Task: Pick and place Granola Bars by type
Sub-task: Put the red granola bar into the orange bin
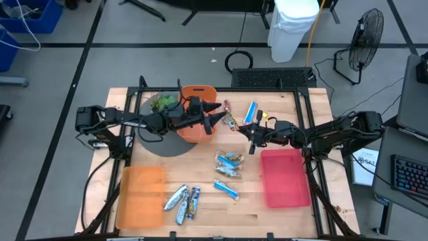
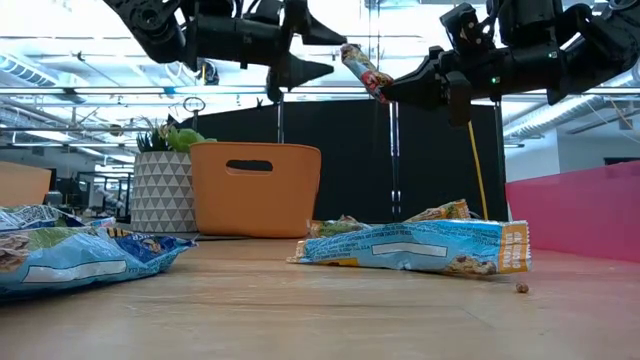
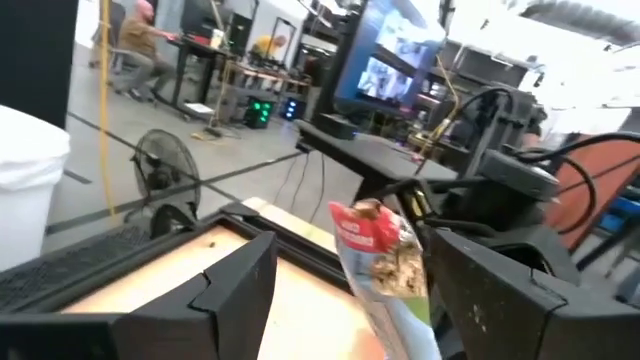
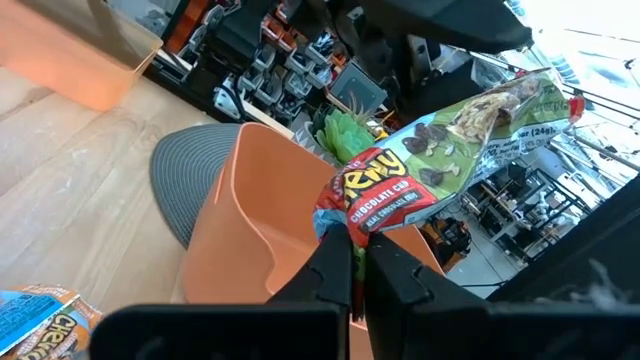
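Observation:
A granola bar (image 4: 450,140) in a green and red wrapper hangs high over the table's middle, and my right gripper (image 4: 352,262) is shut on it. My left gripper (image 3: 345,265) comes level from the table's left and stands open. Its two fingers flank the bar's far end (image 3: 385,255), and I cannot tell whether they touch it. Other granola bars lie on the wood: a blue one (image 1: 251,112) at the back, a cluster (image 1: 229,165) in the middle, a blue one (image 1: 226,189) and silver ones (image 1: 184,201) toward the front. My right gripper pinches the bar's red end (image 4: 352,222) between its two fingers. They come level from the table's right and point along the bar. The bar (image 2: 365,72) is lifted clear of the table and slants up and away from the fingers toward my left gripper (image 2: 320,52).
An orange bin (image 1: 198,94) and a potted plant (image 1: 160,102) stand at the back left on a grey round mat (image 1: 160,144), just under my left arm. An orange tray (image 1: 140,196) lies front left and a pink tray (image 1: 284,177) front right.

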Robot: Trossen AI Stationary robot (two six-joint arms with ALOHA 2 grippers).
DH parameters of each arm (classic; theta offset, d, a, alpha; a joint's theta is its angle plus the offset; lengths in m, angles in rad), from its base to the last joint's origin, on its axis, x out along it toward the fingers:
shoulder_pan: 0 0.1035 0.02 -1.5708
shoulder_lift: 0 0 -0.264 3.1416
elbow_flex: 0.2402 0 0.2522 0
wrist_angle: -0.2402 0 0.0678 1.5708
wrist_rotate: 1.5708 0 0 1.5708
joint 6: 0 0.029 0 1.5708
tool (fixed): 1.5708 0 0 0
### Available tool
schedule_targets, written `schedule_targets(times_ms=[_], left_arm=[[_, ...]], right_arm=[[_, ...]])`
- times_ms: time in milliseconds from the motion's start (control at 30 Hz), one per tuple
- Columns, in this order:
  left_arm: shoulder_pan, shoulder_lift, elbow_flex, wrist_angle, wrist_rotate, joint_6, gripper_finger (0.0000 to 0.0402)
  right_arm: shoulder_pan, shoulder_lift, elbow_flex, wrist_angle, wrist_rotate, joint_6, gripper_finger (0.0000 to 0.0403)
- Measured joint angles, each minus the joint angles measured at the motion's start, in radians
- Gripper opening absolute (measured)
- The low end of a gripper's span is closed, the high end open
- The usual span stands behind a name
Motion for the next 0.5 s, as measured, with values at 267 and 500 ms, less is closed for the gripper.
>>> schedule_targets(times_ms=[267, 500], left_arm=[[0.002, 0.09, 0.021, 0.073, -0.005, -0.043, 0.0266], [0.003, 0.108, 0.079, 0.095, 0.034, -0.017, 0.0266]], right_arm=[[0.0, 0.0, 0.0, 0.0, 0.0, 0.015, 0.0004], [0.0, 0.0, 0.0, 0.0, 0.0, 0.016, 0.0004]])
